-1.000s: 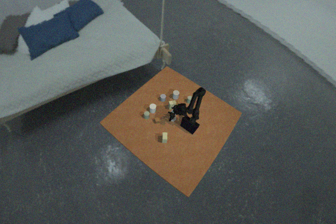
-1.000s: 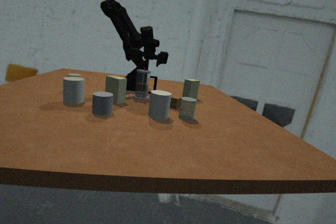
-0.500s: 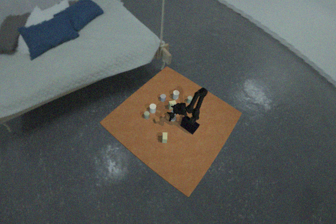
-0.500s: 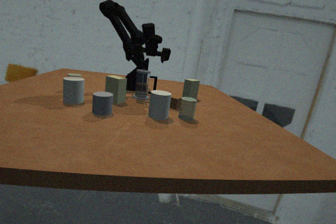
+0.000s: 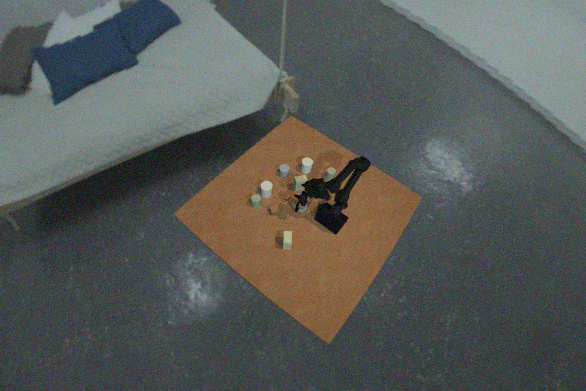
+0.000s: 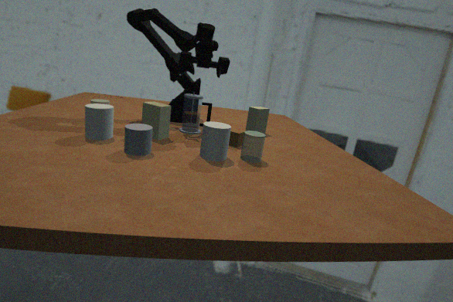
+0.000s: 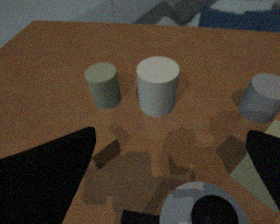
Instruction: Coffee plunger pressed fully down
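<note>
The coffee press [image 6: 191, 117] [image 5: 303, 209] stands upright on the table, a clear cylinder with a grey lid [image 6: 192, 96] [image 7: 182, 200] and a black handle [image 6: 210, 113] [image 7: 138, 217]. Its round black plunger knob [image 7: 214, 212] shows over the lid at the bottom of the wrist view. How high the knob stands above the lid is hard to tell, as it blends with the dark arm in the exterior view. My gripper [image 6: 206, 74] [image 7: 169, 136] is wide open and empty, above the press and apart from it.
White cylinders [image 6: 99, 121] [image 6: 216, 141] [image 7: 157, 87], a grey-blue cylinder [image 6: 137, 140] [image 7: 263, 98] and a greenish cylinder [image 6: 253, 147] [image 7: 104, 86] stand around the press. A pale block [image 6: 156, 120] is close beside it; another block [image 6: 257, 120] [image 5: 287, 240] stands farther off. A low brown block [image 6: 236, 138] lies nearby.
</note>
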`<state>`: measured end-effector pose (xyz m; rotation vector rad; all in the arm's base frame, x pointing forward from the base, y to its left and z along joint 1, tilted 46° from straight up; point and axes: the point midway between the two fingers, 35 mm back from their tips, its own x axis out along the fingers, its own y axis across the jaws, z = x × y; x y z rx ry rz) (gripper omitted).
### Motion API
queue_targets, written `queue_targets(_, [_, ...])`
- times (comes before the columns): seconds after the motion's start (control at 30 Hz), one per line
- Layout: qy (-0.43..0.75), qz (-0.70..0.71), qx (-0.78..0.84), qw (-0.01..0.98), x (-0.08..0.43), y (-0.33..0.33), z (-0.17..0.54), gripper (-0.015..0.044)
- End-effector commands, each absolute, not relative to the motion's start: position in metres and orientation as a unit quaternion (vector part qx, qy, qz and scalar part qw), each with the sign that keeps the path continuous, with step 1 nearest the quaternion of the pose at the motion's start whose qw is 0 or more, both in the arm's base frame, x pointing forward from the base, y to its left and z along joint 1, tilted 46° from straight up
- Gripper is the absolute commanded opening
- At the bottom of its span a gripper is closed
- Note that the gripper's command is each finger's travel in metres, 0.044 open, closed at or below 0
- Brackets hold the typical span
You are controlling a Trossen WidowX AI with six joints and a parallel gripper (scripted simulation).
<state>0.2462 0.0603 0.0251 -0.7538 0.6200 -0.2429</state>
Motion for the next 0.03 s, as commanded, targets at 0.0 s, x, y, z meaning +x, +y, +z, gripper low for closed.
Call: queue_targets(0.0, [0.288,-0.140,-0.358,0.877,0.2235,0.0618,0.0715,0.0440])
